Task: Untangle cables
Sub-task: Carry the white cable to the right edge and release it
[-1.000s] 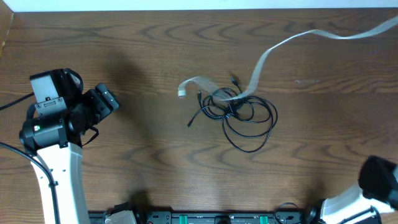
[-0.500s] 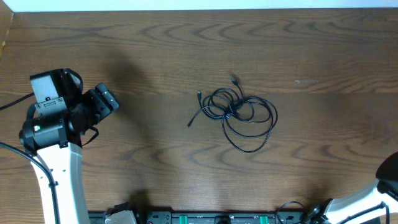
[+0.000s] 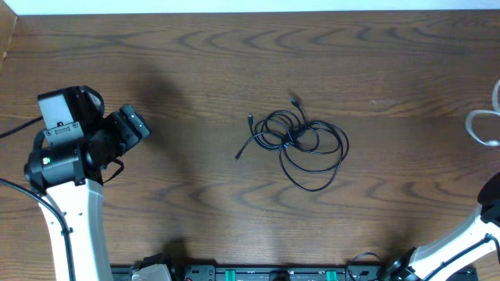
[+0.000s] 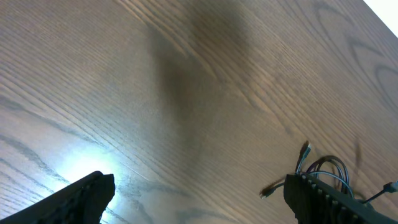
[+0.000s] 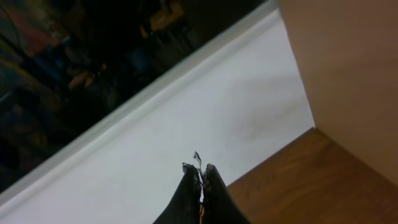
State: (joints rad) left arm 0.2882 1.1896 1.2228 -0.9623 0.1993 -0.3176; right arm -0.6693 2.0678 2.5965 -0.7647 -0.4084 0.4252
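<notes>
The black cable (image 3: 301,144) lies loosely coiled at the table's middle, its plugs pointing left and up. In the left wrist view part of its coil (image 4: 320,167) shows past the right finger. Only a loop of the white cable (image 3: 478,129) shows at the right edge, raised off the table. My left gripper (image 3: 134,125) is open and empty, far left of the black coil; in its own view (image 4: 199,202) the jaws stand wide apart. My right gripper (image 5: 200,169) is shut, with a thin pale sliver of the white cable pinched between its fingers. It points at the wall.
The right arm's white link (image 3: 461,242) comes in at the bottom right corner. The left arm's forearm and gripper show at the left. A white wall strip (image 5: 186,118) and the table's wooden edge (image 5: 298,180) show beyond the right gripper.
The white cable has been pulled out of the black coil and off to the right; only a loop remains at the right edge. The black coil and left arm stayed put.
</notes>
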